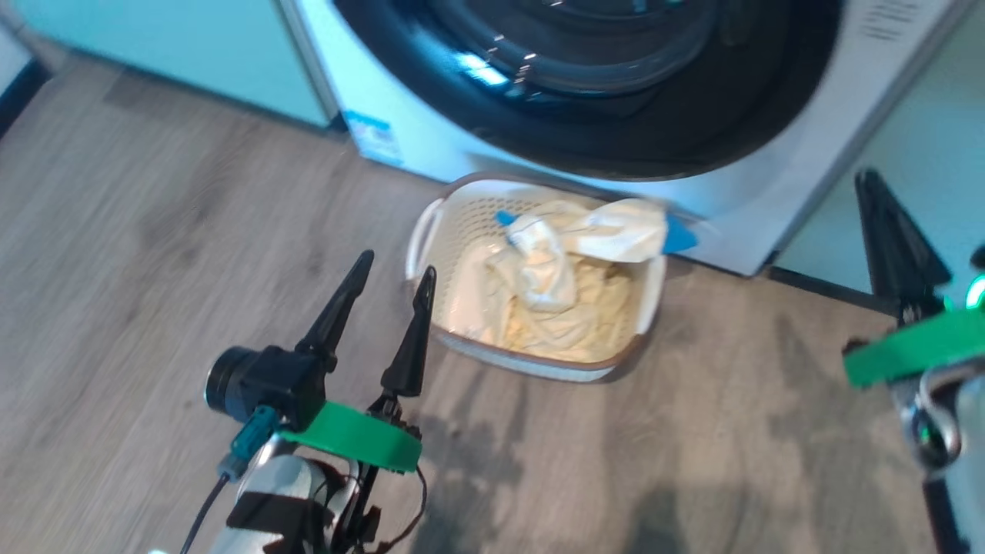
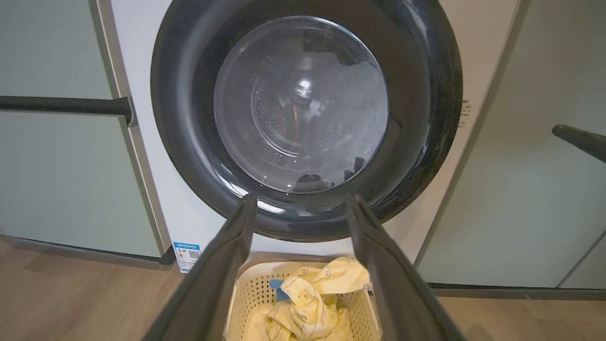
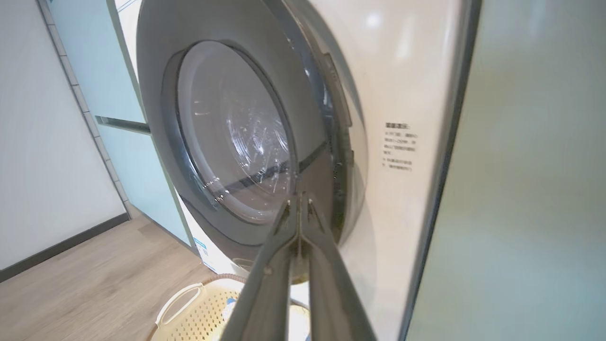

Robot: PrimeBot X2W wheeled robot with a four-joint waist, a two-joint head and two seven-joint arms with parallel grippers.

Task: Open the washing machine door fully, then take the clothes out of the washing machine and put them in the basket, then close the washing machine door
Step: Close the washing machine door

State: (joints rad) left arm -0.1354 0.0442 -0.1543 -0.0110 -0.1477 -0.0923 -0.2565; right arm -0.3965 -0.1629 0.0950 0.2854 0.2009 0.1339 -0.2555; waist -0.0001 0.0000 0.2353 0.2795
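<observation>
Tapered left tool (image 1: 397, 261) gapes beside perforated basket (image 1: 465, 223) of crumpled clothes (image 1: 554, 300).

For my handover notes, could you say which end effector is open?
The left end effector: fingers spread apart, while the right end effector is shut.

A: What do the arms look like?
B: The left gripper (image 1: 399, 262) has two long black fingers, tapering to sharp points. Behind them sit a bright green band (image 1: 354, 437) and a round black camera (image 1: 254, 381).
A: Any wiring?
B: A teal plug (image 1: 250, 446) and a thin black cable (image 1: 202, 517), beside a silvery forearm (image 1: 288, 475) with black patches.
A: And the right gripper (image 1: 869, 185)?
B: Matching black fingers, a second green band (image 1: 916, 350), a shiny metal ring (image 1: 935, 419) and a small green light (image 1: 976, 292).
</observation>
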